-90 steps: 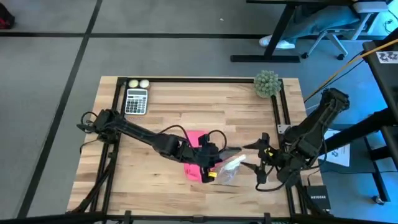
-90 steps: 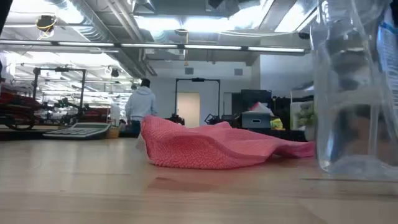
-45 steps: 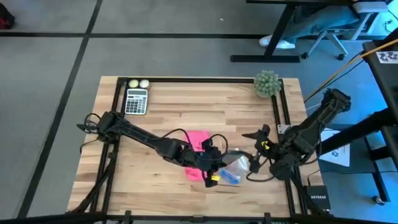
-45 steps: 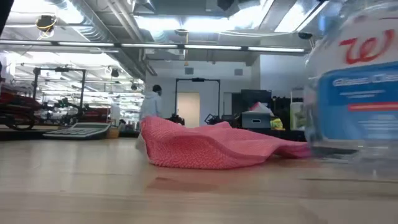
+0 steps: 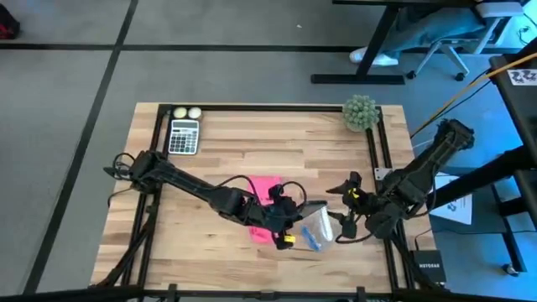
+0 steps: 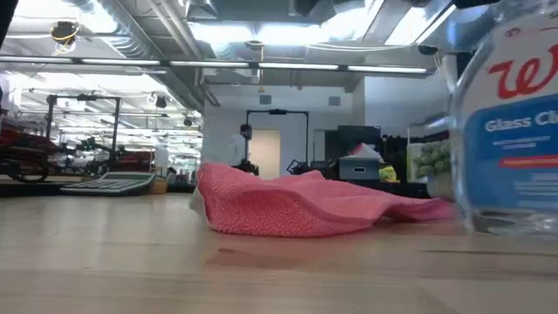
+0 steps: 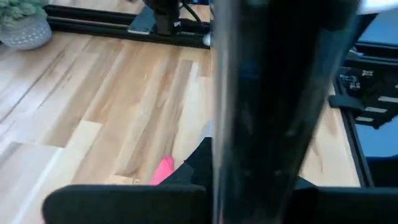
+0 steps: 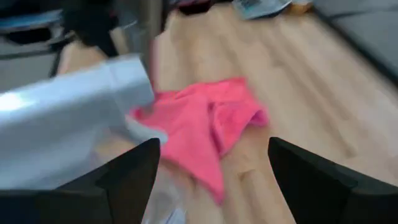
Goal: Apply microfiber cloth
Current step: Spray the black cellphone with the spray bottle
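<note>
The left arm stretches low and nearly flat across the worktop, its hand [image 5: 289, 225] near mid-front. The right arm folds in from the edge, its hand [image 5: 342, 225] with fingers [image 8: 127, 177] spread apart.

I see a light wooden surface [image 5: 226, 143] with black rails along its edges. On it lies the crumpled pink microfiber cloth [image 5: 267, 191] near the middle, a clear spray bottle [image 5: 317, 228] just beside it, a calculator [image 5: 184, 136] and two pale balls [image 5: 187, 112] at one far corner, and a small potted plant [image 5: 360, 112] at the other.
</note>
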